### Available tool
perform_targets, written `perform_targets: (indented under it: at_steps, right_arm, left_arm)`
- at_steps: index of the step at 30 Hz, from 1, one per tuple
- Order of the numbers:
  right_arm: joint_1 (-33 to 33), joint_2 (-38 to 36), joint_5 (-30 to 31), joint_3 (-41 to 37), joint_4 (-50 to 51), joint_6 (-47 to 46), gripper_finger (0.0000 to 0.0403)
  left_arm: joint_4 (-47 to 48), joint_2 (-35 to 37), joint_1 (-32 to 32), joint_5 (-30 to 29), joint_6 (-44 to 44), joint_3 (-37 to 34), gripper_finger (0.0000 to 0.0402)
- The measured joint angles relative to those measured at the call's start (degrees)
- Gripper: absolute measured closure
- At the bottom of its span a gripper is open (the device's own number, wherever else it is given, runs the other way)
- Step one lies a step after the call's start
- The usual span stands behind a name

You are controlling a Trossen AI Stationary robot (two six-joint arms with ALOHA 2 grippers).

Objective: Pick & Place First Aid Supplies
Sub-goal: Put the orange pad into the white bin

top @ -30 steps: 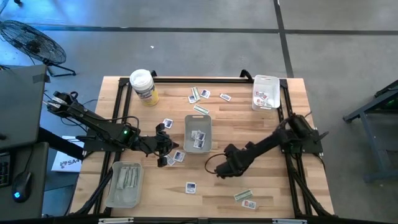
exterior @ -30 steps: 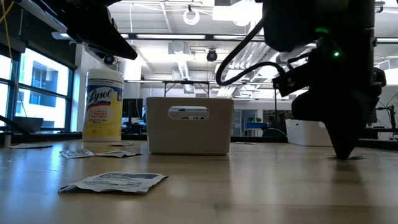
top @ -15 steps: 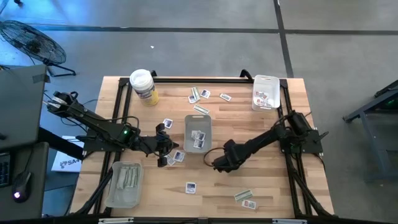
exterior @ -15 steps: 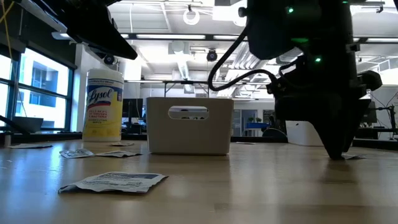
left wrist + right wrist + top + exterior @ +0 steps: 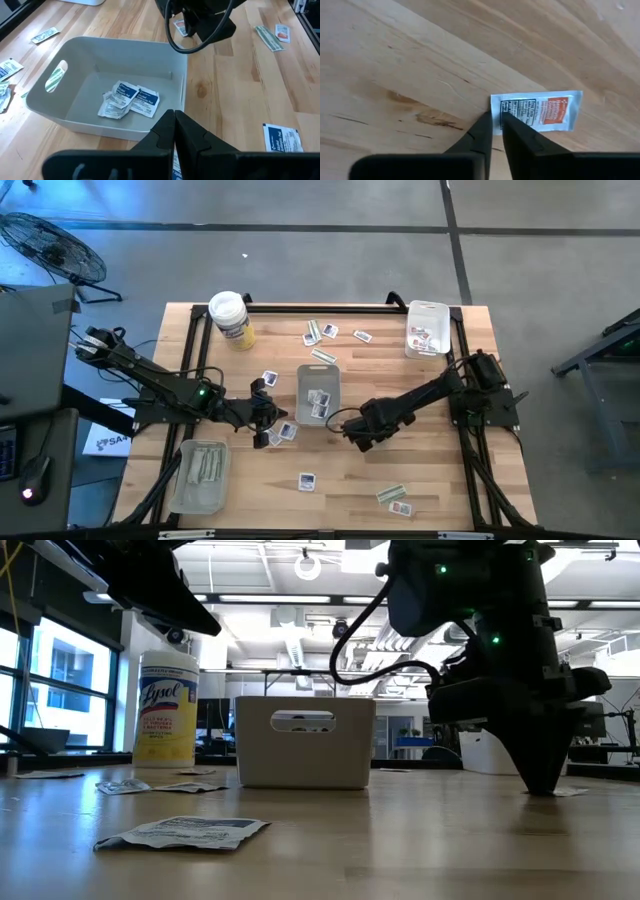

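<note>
Right gripper (image 5: 494,121) fingers pinching edge of red-print packet (image 5: 540,110), lying flat on surface, frame centre. Packet likely light, thin, floppy, slippery; short edge being best hold. Left gripper (image 5: 174,131) fingers clenched, hovering by grey tray (image 5: 65,107).

Light is even and bright from above. In the low view the ceiling lamps (image 5: 300,598) shine and a window (image 5: 60,690) glows at the side, so the arms are only dark shapes. The near tabletop (image 5: 320,850) is soft, a little out of focus. Shadows are weak.
</note>
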State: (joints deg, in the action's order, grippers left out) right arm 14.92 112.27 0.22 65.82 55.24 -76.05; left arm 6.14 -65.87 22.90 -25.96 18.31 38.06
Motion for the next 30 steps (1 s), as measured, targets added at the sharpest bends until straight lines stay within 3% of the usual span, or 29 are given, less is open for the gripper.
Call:
perform_targets:
  at_steps: [5,12,22,30]
  right_arm:
    - [-0.1,0.3,0.2,1.1,0.4,2.7,0.0399]
    - [0.0,-1.5,1.7,2.9,3.5,4.5,0.0401]
    - [-3.5,-16.7,12.4,3.2,16.8,5.6,0.0402]
    - [-16.4,-29.6,26.1,3.3,28.1,5.7,0.0402]
  left_arm:
    - [0.0,0.0,0.0,0.0,0.0,0.0,0.0399]
    - [0.0,0.0,0.0,0.0,0.0,0.0,0.0399]
    - [0.0,0.0,0.0,0.0,0.0,0.0,0.0399]
    - [0.0,0.0,0.0,0.0,0.0,0.0,0.0399]
